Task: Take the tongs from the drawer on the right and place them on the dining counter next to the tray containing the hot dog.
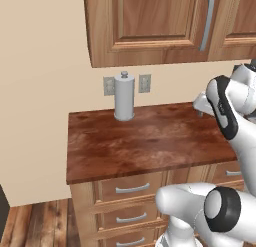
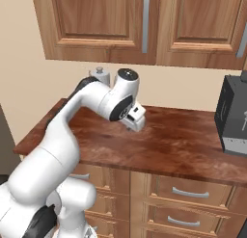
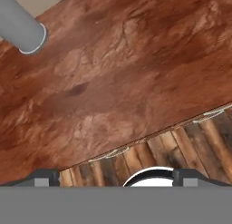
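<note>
My gripper [image 2: 135, 121] hangs a little above the narrow reddish-brown worktop [image 2: 183, 140] of the drawer cabinets, pointing down at it. In the hand view its two dark fingertips [image 3: 45, 175] stand far apart at the bottom, open with nothing between them. From the left base view the gripper [image 1: 200, 106] sits over the worktop's right part. The tongs, the dining counter, the tray and the hot dog are out of view.
A grey paper towel holder [image 1: 124, 97] stands at the back of the worktop by the wall. A dark coffee machine [image 2: 234, 117] sits at the right end. Shut drawer fronts with curved silver handles [image 1: 132, 188] lie below, and wall cabinets [image 2: 144, 25] hang above.
</note>
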Tool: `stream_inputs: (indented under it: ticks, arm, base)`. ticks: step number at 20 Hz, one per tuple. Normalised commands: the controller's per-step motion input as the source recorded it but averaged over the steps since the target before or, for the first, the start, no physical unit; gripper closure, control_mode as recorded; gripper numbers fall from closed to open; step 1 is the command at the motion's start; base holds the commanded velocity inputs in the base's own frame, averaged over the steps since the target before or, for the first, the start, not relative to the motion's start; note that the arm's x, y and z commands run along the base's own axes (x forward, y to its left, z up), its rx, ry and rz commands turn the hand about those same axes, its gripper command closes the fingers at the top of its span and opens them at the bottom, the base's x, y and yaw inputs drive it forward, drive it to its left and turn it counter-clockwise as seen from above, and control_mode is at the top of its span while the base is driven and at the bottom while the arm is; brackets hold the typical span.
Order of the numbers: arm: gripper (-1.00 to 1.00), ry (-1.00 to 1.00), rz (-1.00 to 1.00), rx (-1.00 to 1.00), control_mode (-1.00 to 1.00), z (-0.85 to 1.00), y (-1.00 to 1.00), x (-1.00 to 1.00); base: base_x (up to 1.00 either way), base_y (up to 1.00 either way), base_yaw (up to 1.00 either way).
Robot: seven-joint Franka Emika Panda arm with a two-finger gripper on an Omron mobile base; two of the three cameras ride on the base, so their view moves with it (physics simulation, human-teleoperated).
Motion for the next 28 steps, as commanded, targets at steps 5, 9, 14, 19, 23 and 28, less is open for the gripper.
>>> stream_inputs:
  ticks: [5, 9, 14, 19, 23, 28]
  arm:
    - [-1.00, 0.00, -0.43, 0.05, -1.00, -0.41, -0.65, -0.40]
    - [-1.00, 0.00, -0.24, 0.08, -1.00, -0.23, -0.62, -0.41]
    - [-1.00, -0.04, -0.04, 0.14, -1.00, -0.32, -0.69, -0.20]
    - [-1.00, -0.06, -0.05, 0.22, -1.00, -0.16, -0.60, -0.29]
    - [-1.00, -0.07, -0.10, 0.14, -1.00, -0.08, -0.33, -0.13]
    - [-1.00, -0.08, -0.13, 0.13, -1.00, -0.03, -0.28, -0.10]
  base:
    - [0.00, 0.00, 0.00]
    - [0.00, 0.00, 0.00]
    - [0.00, 0.00, 0.00]
    - [0.00, 0.00, 0.00]
    - [0.00, 0.00, 0.00]
    - [0.00, 0.00, 0.00]
